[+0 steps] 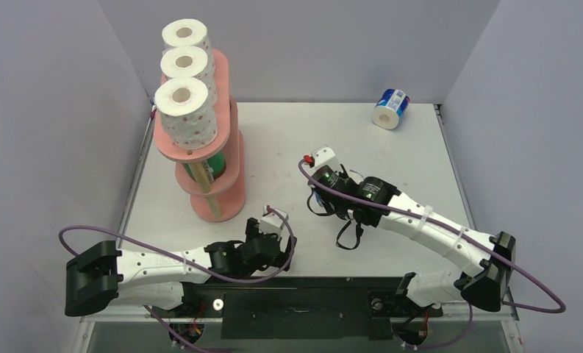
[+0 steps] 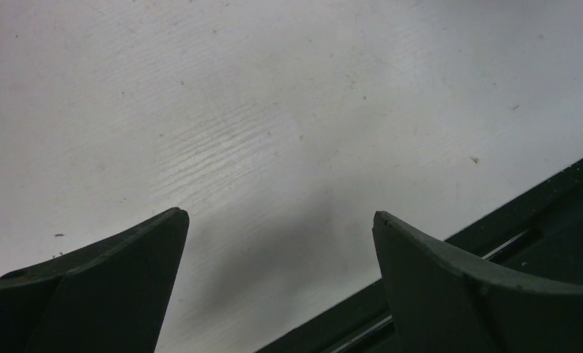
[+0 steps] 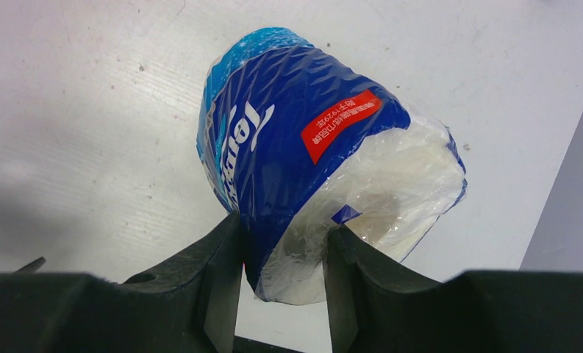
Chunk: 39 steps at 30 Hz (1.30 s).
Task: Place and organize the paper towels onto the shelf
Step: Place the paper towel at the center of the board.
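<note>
The salmon-pink shelf (image 1: 231,193) stands at the back left. Three white rolls with red dots (image 1: 187,110) stand in a row on its top board. A green-wrapped roll (image 1: 216,165) shows on the middle board. The lower boards are mostly hidden. One blue-white wrapped roll (image 1: 391,108) lies at the far right of the table. My right gripper (image 3: 282,228) is shut on another blue-white wrapped roll (image 3: 303,140) and holds it by its plastic end. In the top view this gripper (image 1: 325,193) is mid-table and hides its roll. My left gripper (image 2: 281,217) is open and empty above the table.
The left gripper (image 1: 267,243) hangs near the table's front edge, beside the black rail (image 2: 538,213). Grey walls close the table on the left, back and right. Purple cables loop along both arms.
</note>
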Tool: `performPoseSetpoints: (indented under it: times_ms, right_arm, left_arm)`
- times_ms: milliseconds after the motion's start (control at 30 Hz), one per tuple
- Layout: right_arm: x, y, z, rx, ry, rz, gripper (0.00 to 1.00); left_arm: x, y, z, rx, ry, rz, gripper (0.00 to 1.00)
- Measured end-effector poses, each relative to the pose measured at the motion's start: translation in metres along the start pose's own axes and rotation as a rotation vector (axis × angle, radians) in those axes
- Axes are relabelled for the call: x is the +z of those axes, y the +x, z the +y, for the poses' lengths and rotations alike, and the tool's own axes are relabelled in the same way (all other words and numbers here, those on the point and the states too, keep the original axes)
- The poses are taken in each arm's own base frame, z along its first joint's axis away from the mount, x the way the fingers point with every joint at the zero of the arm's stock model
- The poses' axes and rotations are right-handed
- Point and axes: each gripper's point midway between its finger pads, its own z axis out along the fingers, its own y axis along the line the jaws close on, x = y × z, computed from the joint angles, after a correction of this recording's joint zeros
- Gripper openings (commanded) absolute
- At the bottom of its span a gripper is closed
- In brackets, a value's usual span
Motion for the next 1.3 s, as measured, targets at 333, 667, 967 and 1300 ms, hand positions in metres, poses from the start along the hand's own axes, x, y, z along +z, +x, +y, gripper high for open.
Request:
performPoseSetpoints:
  times_ms: [333,667,967,1300]
  right_arm:
    - [0.023,0.028,0.029,-0.156,-0.033,0.146,0.23]
    - [0.035,0.042,0.053,-0.273,-0.061,0.232,0.25]
    - [0.046,0.054,0.062,-0.278,-0.094,0.257,0.29]
    - [0.062,0.067,0.067,-0.274,-0.104,0.290,0.51]
  left_arm:
    - [0.000,-0.001,0.004,-0.042,-0.018,-0.023,0.96]
    - [0.001,0.006,0.001,-0.024,-0.017,-0.008,0.96]
    - [0.002,0.005,0.001,-0.045,-0.023,-0.012,0.96]
    - [0.007,0.015,0.005,-0.027,-0.053,0.015,0.96]
